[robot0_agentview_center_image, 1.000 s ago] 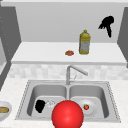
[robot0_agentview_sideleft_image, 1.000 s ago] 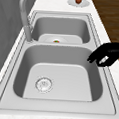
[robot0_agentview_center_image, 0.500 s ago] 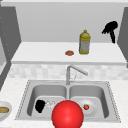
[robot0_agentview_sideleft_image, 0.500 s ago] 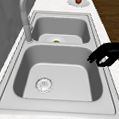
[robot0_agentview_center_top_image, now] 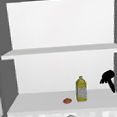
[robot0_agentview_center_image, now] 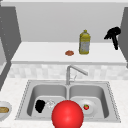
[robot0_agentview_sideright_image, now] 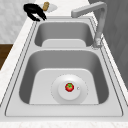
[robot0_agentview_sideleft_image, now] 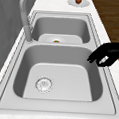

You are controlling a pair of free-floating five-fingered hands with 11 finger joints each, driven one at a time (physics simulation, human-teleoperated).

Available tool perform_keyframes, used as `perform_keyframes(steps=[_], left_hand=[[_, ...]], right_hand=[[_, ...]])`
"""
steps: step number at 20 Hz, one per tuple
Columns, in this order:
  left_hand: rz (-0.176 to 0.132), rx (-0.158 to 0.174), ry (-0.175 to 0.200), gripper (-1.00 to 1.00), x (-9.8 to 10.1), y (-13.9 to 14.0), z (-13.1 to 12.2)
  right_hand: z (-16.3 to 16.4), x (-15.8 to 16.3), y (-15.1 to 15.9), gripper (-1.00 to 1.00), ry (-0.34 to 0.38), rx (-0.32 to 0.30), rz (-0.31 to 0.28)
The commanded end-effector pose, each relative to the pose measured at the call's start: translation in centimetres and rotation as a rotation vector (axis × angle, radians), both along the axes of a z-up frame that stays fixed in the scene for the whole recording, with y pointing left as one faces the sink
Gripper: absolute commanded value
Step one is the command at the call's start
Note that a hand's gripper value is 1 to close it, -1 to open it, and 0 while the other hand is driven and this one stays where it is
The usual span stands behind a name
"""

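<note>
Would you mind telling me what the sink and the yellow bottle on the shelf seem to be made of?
The sink looks like brushed steel: an even grey with a soft sheen on the basin walls and a matching faucet. The bottle looks like yellow plastic, slightly glossy, with a pale label; glass can't be ruled out.

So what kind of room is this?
Most likely a kitchen: there's a double sink with a faucet, a yellow bottle on the shelf behind, and a strawberry on a plate.
</note>
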State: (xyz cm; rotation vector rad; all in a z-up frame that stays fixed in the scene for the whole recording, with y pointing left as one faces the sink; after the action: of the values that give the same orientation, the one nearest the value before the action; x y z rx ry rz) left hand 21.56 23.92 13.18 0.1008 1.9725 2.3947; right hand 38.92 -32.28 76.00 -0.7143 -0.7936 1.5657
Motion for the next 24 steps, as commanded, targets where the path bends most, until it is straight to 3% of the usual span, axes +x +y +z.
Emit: perform_keyframes(steps=[1,24], left_hand=[[0.0,0.0,0.0,0.0,0.0,0.0,0.0],[0.0,0.0,0.0,0.0,0.0,0.0,0.0]], right_hand=[[-0.6,-2.6,-0.2,-1.0,0.0,0.006,-0.046],[-6.5,-16.4,-0.3,-1.0,-0.03,-0.044,-0.142]])
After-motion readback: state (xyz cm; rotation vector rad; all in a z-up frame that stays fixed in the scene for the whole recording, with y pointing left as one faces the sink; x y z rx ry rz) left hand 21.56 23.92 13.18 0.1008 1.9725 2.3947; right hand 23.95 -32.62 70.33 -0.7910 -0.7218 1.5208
